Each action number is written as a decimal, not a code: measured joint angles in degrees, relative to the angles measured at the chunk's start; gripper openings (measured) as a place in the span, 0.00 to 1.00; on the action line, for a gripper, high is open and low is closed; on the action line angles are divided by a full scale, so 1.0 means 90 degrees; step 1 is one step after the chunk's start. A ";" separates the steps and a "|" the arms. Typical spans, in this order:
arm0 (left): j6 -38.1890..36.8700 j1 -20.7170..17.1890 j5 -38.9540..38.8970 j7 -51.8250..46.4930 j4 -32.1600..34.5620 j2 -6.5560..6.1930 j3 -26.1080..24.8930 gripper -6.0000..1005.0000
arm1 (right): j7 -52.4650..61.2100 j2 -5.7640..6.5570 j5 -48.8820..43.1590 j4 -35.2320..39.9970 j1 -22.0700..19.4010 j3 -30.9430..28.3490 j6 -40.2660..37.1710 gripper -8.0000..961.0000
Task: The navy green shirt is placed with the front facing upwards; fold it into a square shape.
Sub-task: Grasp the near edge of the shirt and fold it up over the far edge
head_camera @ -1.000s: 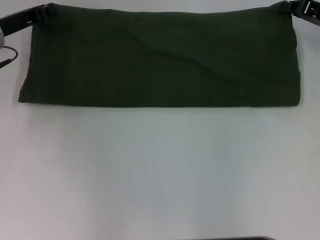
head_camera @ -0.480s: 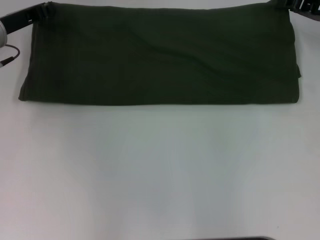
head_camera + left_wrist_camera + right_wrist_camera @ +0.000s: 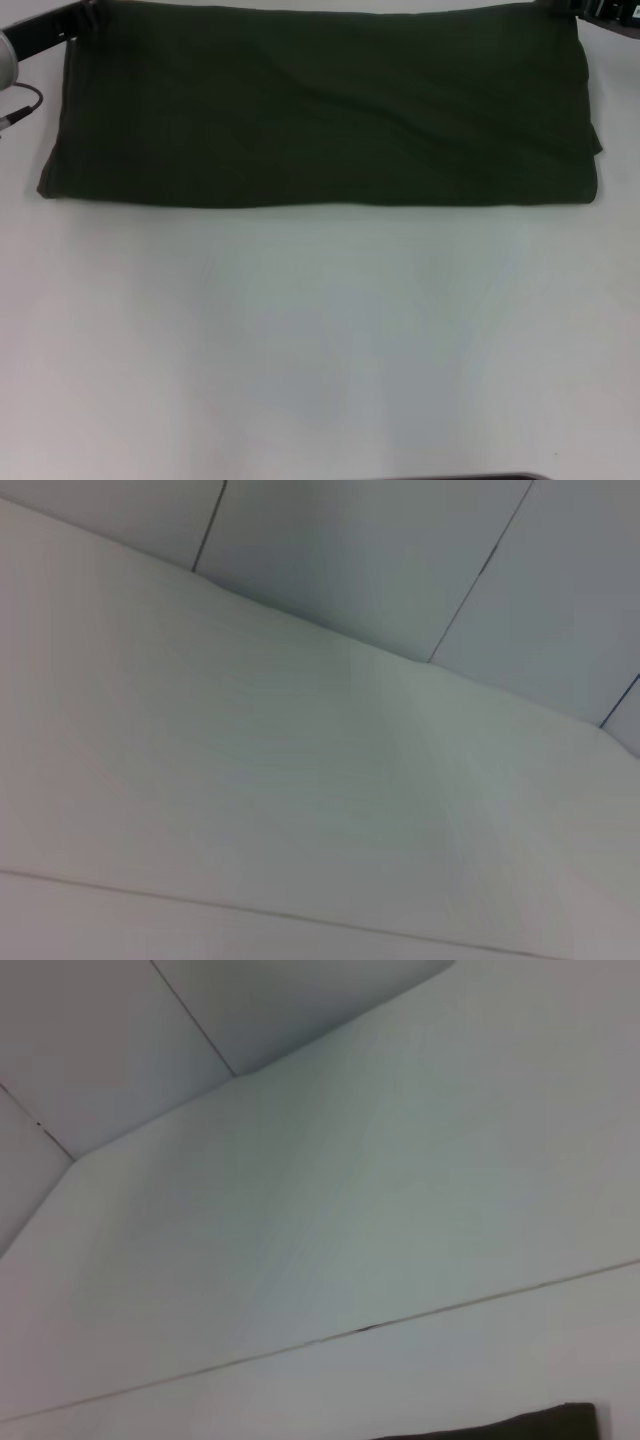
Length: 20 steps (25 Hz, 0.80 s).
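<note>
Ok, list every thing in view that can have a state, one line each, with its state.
Dark olive-green cotton shirt: folded into a long band, lying flat at the far side of the table, a few creases, no lettering showing.
Left gripper: at the shirt's far left corner.
Right gripper: at the shirt's far right corner.
White table: bears the shirt.

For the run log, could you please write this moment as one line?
navy green shirt: folded into wide band, far side of table | left arm: at far-left corner | right arm: at far-right corner
</note>
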State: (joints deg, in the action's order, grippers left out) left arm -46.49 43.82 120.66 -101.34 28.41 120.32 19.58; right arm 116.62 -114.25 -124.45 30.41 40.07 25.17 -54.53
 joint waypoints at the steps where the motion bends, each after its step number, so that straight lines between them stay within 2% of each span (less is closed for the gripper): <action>1: 0.0000 0.0010 -0.0016 0.0000 -0.0013 0.0000 0.0001 0.00 | -0.0001 0.0001 0.0000 0.0000 0.0005 0.0000 0.0001 0.05; 20: 0.0007 0.0061 -0.0341 0.0009 0.0003 -0.0022 -0.0019 0.00 | -0.0012 0.0068 0.0000 0.0058 0.0145 -0.0005 0.0019 0.05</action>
State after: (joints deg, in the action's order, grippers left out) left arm -46.42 44.37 117.59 -101.26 28.44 120.12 19.41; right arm 116.51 -113.64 -124.45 30.93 41.38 25.13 -54.36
